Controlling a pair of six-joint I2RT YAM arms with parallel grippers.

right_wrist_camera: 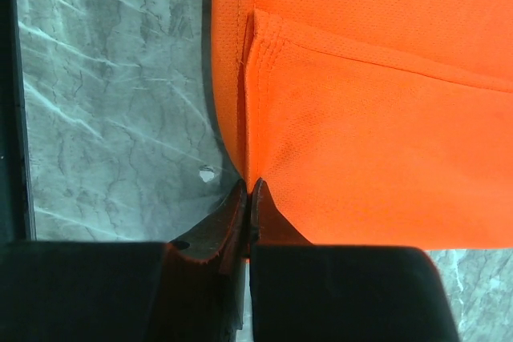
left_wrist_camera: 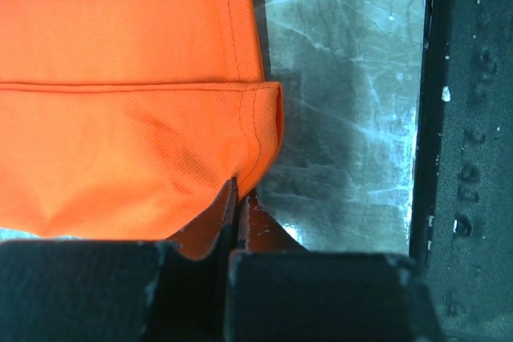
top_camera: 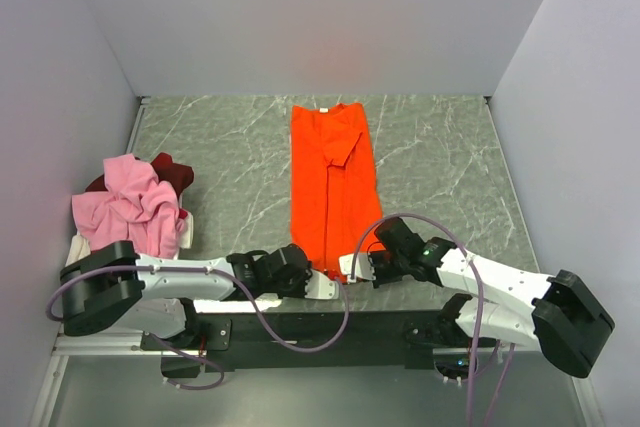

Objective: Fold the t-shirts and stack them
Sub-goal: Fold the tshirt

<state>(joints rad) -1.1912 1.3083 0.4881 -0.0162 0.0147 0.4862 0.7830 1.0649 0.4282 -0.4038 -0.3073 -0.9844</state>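
Left gripper is pinching the near-left hem corner of the bright orange cotton t-shirt, its jaws pressed together on the cloth. The right gripper is nipping the near-right hem corner in the same way. That shirt is lying in the middle of the grey marbled counter, narrowed into a long strip with the sleeves turned in. Its long axis is running straight away from the near edge, with the collar at the far end. All the cloth is therefore stretching ahead of both grippers, which are sitting equally near it, one on each corner and just beside each other. Judging by this, the coming move is calling for the hem to be carried forward over the strip toward the collar. Nothing is standing along that path. A crumpled light pink t-shirt is waiting well apart at the left edge, lying on a dark red garment.
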